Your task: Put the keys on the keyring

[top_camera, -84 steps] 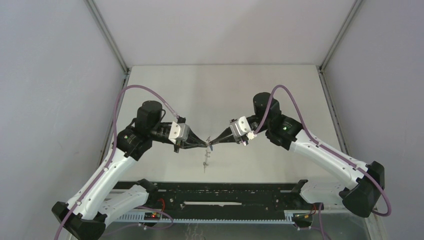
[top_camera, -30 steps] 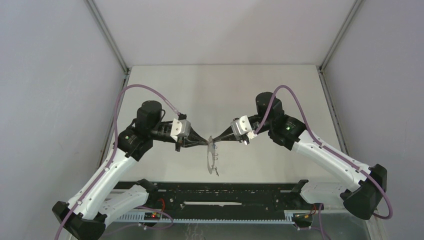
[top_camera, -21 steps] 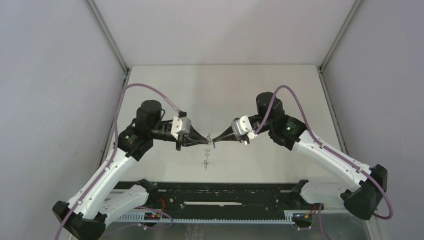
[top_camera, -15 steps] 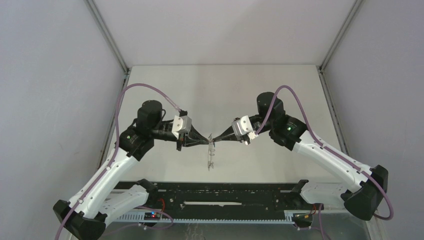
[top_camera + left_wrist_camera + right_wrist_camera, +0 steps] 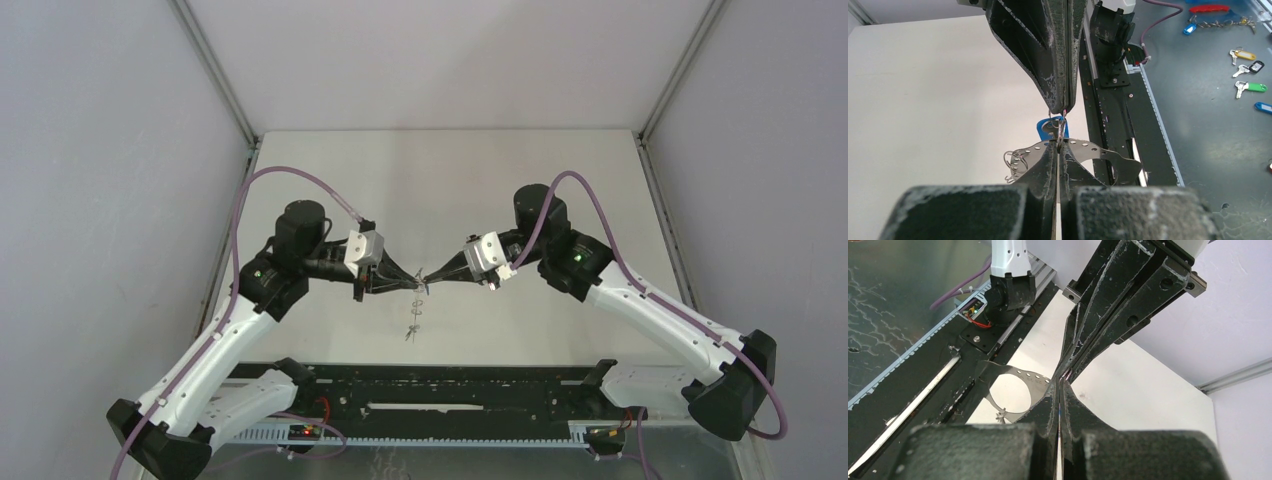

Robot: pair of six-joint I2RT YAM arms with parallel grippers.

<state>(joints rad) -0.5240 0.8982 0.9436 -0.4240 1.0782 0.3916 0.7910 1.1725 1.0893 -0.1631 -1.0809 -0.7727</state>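
My left gripper (image 5: 409,285) and right gripper (image 5: 429,281) meet tip to tip above the table's middle. In the left wrist view the left gripper (image 5: 1058,146) is shut on the keyring (image 5: 1098,150), a grey loop with a row of small holes and wire rings (image 5: 1014,161) at one end. The keyring hangs edge-on below the tips (image 5: 412,322). The right gripper (image 5: 1060,385) is shut on the blue key, whose blue head (image 5: 1047,129) shows just past its tips by a small ring (image 5: 1062,129). The keyring also shows in the right wrist view (image 5: 1015,374). The black-headed key lies on the dark floor in the left wrist view.
A black rail (image 5: 430,390) runs along the table's near edge between the arm bases. Beyond it, on the dark floor in the left wrist view, lie several tagged keys (image 5: 1248,87). Grey walls close the table on three sides.
The hanging keyring has twisted back and forth, showing its broad loop and then turning edge-on again. Both grippers stayed shut and tip to tip, drifting slightly.
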